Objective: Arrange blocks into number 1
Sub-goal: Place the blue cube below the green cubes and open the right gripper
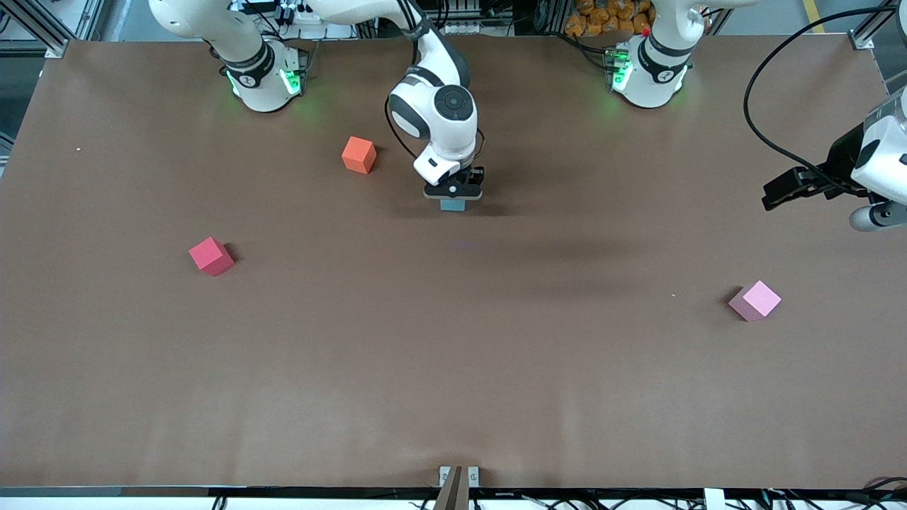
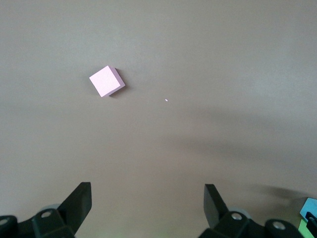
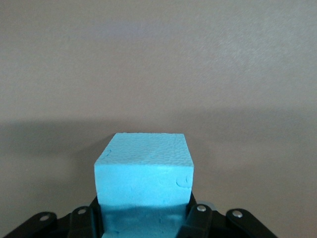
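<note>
**Right arm carrying blue block, placement pending**

Right gripper [image 1: 453,196] is clamped on the blue block [image 3: 143,171], held just above the table [image 1: 453,368] mid-width, toward the robots' edge. Whether the block touches the surface can't be told; the right wrist view suggests it's still a little clear. Left gripper [image 2: 147,203] hangs with fingers spread wide and empty at the left arm's end of the table, waiting.

Other blocks visible: orange block [image 1: 358,154] beside the right gripper, toward the right arm's end; red block [image 1: 211,256] nearer the camera on that same end; pink block [image 1: 755,300] at the left arm's end, near the left gripper. These well apart, but a green block sits right by the blue one, figure seemingly started.

Step, as I read it: placing the next block of the "1". Next move calls for lowering the blue one flat, letting go, then fetching another to butt against it in a straight line. Pink looks like the left arm's natural pick.
</note>
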